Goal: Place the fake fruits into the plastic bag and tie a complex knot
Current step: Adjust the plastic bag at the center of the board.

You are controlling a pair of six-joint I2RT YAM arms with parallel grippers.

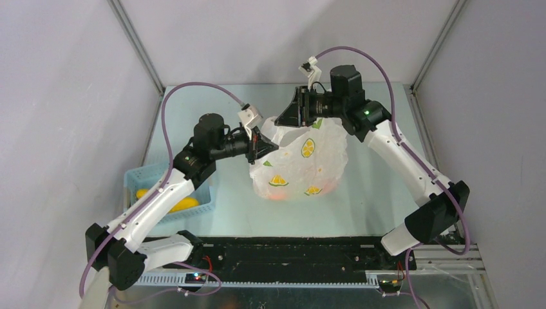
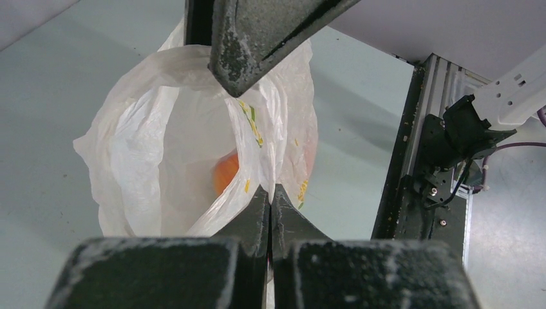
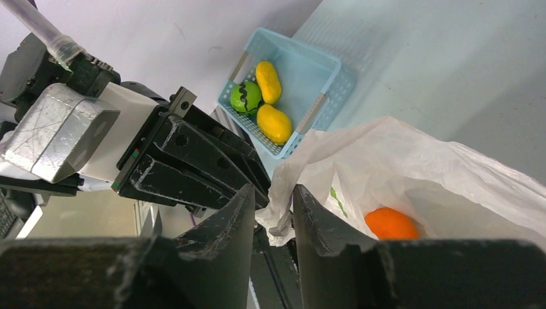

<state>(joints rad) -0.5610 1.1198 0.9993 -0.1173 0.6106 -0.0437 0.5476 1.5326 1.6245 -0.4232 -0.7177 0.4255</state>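
Pale green desk [image 1: 373,193] carries the white plastic bag [image 1: 302,161], which stands open at the middle between both arms. To its left, a blue basket [image 1: 148,172] holds yellow fruits [image 3: 268,80]. The left end effector [image 2: 270,193] is pressed together, pinching the bag's rim. The right end effector [image 3: 273,199] closely straddles the rim nearby; whether it grips is unclear. One orange fruit [image 3: 389,225] lies inside the bag.

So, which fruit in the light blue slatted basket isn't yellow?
The round glossy green plastic fruit with dark markings; the two oblong plastic fruits beside it in the light blue basket are yellow.
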